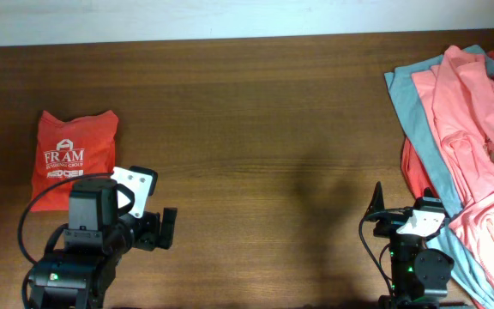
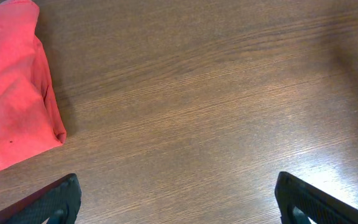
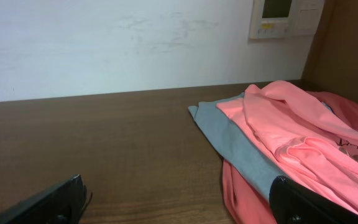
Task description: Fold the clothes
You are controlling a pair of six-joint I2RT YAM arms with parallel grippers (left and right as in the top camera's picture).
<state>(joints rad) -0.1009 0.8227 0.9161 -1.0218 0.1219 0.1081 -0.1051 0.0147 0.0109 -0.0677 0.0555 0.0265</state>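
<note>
A folded orange-red T-shirt [image 1: 71,159] with white lettering lies at the table's left, and its edge shows in the left wrist view [image 2: 14,93]. Unfolded clothes are heaped at the right. There a salmon-pink shirt [image 1: 466,112] lies over a teal-grey one [image 1: 410,94] and an orange-red one [image 1: 414,167]. The right wrist view shows the same layers: pink [image 3: 291,124], grey [image 3: 229,134], red [image 3: 241,193]. My left gripper [image 1: 157,213] [image 2: 178,186] stands open over bare wood, just right of the folded shirt. My right gripper [image 1: 408,208] [image 3: 178,186] is open too, its right finger over the heap's near edge.
The brown wooden table [image 1: 273,129] runs back to a white wall [image 3: 104,43]. A wall control panel [image 3: 284,15] hangs above the heap. Both arm bases sit at the table's front edge.
</note>
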